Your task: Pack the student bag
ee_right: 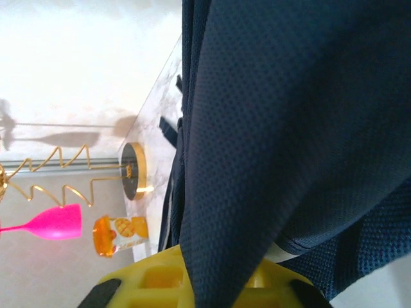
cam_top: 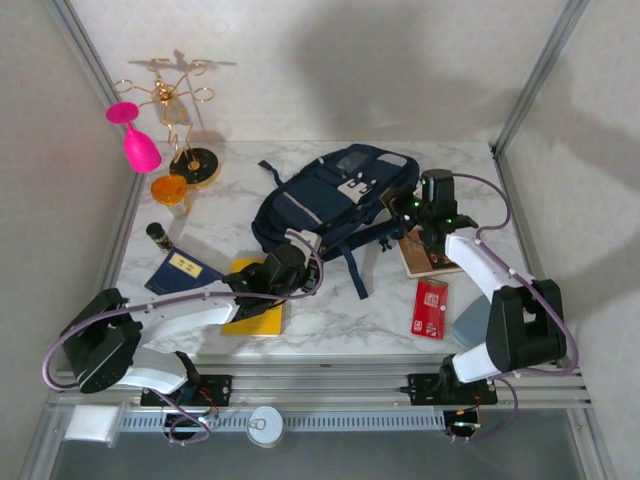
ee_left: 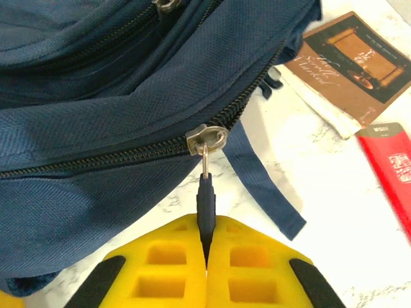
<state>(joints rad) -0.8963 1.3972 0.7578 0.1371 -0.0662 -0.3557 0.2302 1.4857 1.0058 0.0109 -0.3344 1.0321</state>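
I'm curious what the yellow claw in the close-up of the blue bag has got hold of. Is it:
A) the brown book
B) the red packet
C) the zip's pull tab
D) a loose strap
C: the left gripper is shut on the dark pull tab that hangs from the metal slider on the student bag.

in the right wrist view the bag [ee_right: 289, 128] drapes over the right gripper [ee_right: 218, 285] and hides the gap between its fingers, so whether they grip the cloth cannot be told; the pink glass [ee_right: 54, 223] is cut off at the left edge. the zip pull [ee_left: 205, 199] has its lower end buried in the left gripper [ee_left: 207, 240], and the red packet [ee_left: 393, 167] runs off the right edge. the left arm [cam_top: 190, 310] covers part of the yellow book [cam_top: 262, 320].
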